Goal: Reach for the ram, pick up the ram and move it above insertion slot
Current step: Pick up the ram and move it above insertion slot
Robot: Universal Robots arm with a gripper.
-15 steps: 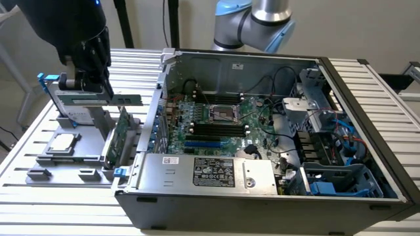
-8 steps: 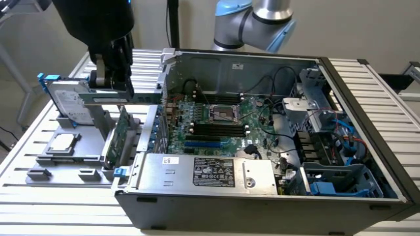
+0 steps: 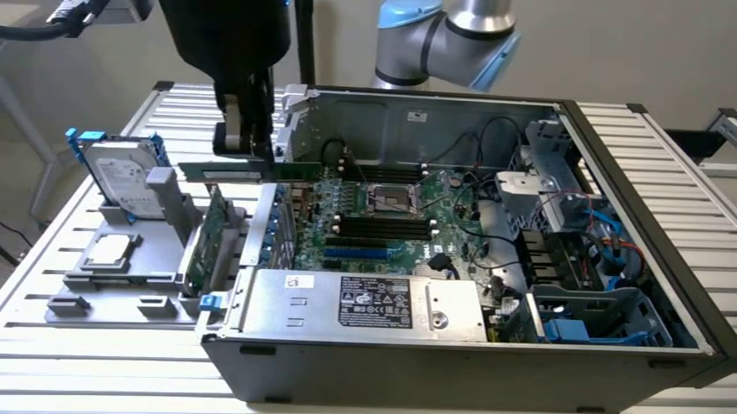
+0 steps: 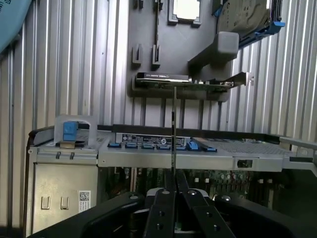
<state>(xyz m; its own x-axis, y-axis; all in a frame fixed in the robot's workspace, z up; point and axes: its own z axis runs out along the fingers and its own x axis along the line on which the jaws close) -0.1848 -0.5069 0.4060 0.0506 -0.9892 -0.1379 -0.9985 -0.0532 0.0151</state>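
Observation:
My gripper is shut on the ram, a thin green stick held level in the air over the edge of the open computer case on the exterior view's left. In the wrist view the ram appears edge-on as a thin line rising from between my gripper's dark fingers. The black insertion slots lie on the motherboard inside the case, lower and toward the exterior view's right of the ram.
A grey fixture on the exterior view's left carries a hard drive, a processor and an upright green expansion card. The power supply fills the case's front. Cables and a drive cage crowd the other side.

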